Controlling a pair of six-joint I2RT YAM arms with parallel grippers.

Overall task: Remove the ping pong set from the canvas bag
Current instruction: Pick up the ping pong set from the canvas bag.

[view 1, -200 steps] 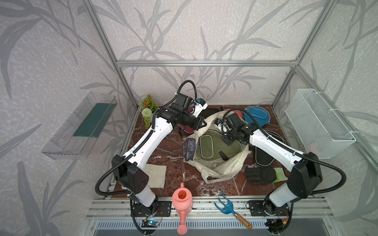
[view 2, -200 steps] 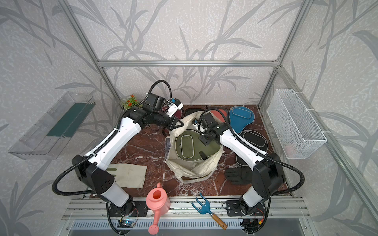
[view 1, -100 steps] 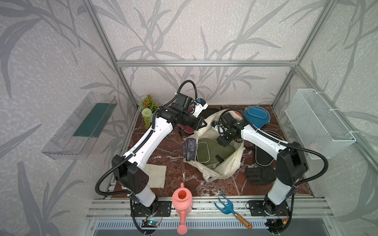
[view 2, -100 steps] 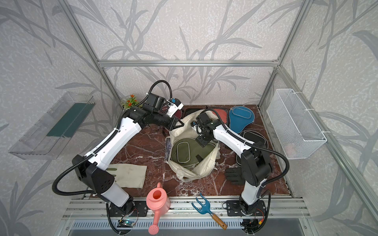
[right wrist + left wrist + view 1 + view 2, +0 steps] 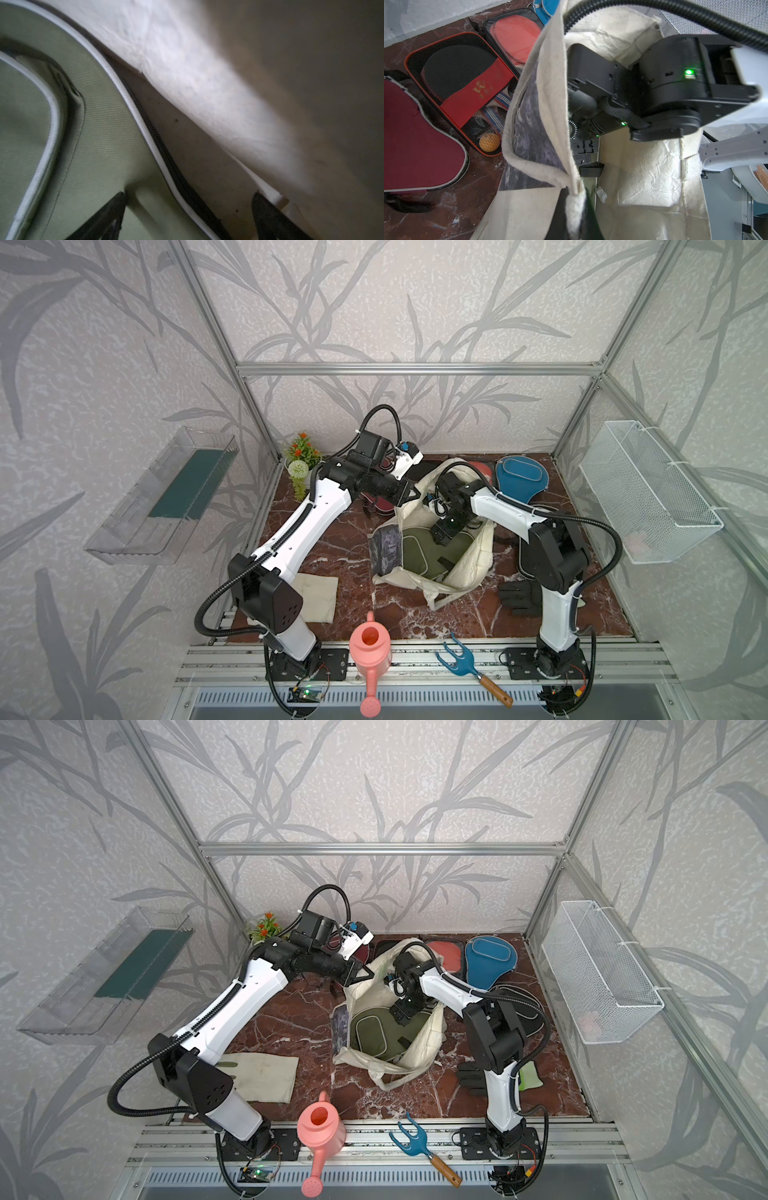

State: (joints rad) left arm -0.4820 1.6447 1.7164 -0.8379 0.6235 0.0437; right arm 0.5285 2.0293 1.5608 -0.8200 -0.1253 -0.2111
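jaws: right gripper (image 5: 188, 195) spread wide, astride the olive case (image 5: 93, 135) edge inside the bag (image 5: 542, 68); left gripper (image 5: 576, 207) clamped on the bag rim.

canvas bag (image 5: 482, 545): rough matt cream cloth, crinkled lining. olive case (image 5: 419, 549): matt woven fabric, smooth pale piping. table (image 5: 343, 549): glossy marble-look.

Two white-shelled arms (image 5: 307, 526) with black joints, black corrugated cables (image 5: 708, 17) and green status lights (image 5: 688, 72).
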